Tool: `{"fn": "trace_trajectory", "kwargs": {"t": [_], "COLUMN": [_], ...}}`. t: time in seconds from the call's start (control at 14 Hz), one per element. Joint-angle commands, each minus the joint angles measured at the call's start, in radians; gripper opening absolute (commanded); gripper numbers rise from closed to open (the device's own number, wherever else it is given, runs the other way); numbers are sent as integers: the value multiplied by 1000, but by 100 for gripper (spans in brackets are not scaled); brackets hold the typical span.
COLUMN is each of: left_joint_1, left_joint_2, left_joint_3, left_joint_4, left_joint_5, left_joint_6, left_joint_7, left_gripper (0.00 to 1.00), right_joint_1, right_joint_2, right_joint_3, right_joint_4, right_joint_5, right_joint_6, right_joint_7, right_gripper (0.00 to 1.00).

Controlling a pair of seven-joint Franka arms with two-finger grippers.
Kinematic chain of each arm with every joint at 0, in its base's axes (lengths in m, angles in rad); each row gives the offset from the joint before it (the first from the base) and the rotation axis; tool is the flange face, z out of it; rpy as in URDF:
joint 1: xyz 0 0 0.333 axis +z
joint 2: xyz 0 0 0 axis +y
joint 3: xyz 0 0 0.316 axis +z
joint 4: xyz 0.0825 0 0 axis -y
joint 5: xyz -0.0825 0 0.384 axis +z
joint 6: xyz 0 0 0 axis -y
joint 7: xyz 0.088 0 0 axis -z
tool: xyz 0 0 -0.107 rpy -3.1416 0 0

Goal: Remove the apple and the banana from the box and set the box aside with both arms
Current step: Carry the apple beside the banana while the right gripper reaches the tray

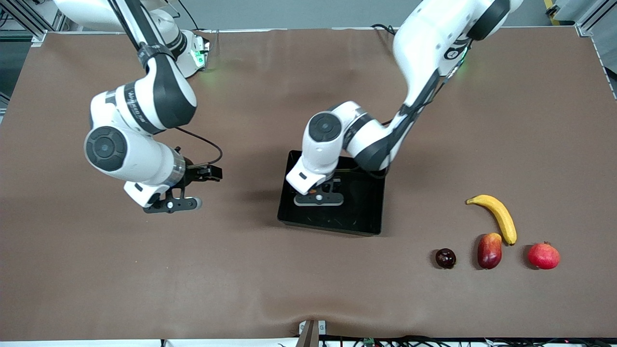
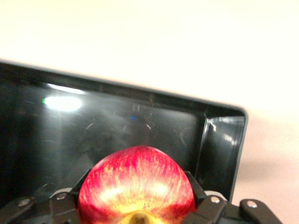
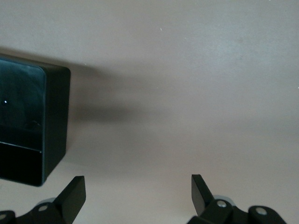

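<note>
- The left gripper (image 1: 318,198) is above the box (image 1: 359,219), its fingers (image 2: 198,193) clamped on the apple (image 2: 136,186) from both sides.
- The apple sits straight between those fingers, already lifted above the box, so judging from this the coming move is a carry out past the box wall.
- The left arm is the one at the box; the right gripper (image 1: 173,204) hangs over bare table beside the box, toward the right arm's end, fingers (image 3: 74,193) spread wide and empty. That arm is moving.
- The banana (image 1: 496,217) already lies on the table outside the box, toward the left arm's end, well apart from it. Its long axis runs slantwise, stem end pointing back toward the box.
- The apple is red with yellow streaks, paler and yellower around the stem hollow, glossy.
- The box is shallow, black and shiny with scuffed inner walls; nothing shows in it.
- Near the banana lie a mango (image 1: 489,250), a pomegranate (image 1: 543,256) and a dark fruit (image 1: 445,258).
</note>
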Motion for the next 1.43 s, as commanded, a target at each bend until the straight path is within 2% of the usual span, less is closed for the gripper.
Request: {"fn": "trace_trajectory", "kwargs": {"t": [0.0, 0.21, 0.57, 0.79, 1.07, 1.21, 1.29, 1.36], "left_joint_1": [59, 156, 349, 449, 545, 555, 574, 594], "left_joint_2": [-109, -209, -327, -344, -326, -308, -292, -283], "left_joint_3": [-2, -4, -16, -21, -22, -21, -21, -21], "left_joint_4": [-53, -148, -343, -403, -447, -464, -467, -477], "left_joint_5": [-19, -44, -50, -62, -84, -88, -88, -88], "left_joint_6": [-63, -76, -76, -75, -47, -38, -37, -31], "left_joint_7": [-4, 25, 182, 270, 341, 343, 343, 357], "left_gripper": [2, 4, 3, 3, 3, 2, 2, 2], "right_joint_1": [57, 114, 244, 306, 323, 323, 323, 321], "right_joint_2": [43, 103, 218, 264, 322, 341, 341, 341], "right_joint_3": [-7, -7, -7, -7, -7, -7, -7, -7], "right_joint_4": [12, 16, 18, 16, 12, 12, 12, 10], "right_joint_5": [4, 6, 4, 4, 6, 6, 7, 10], "right_joint_6": [58, 146, 322, 414, 483, 500, 500, 497], "right_joint_7": [95, 147, 368, 414, 414, 413, 413, 416], "right_gripper": [100, 100, 100, 100, 100, 58, 23, 0]}}
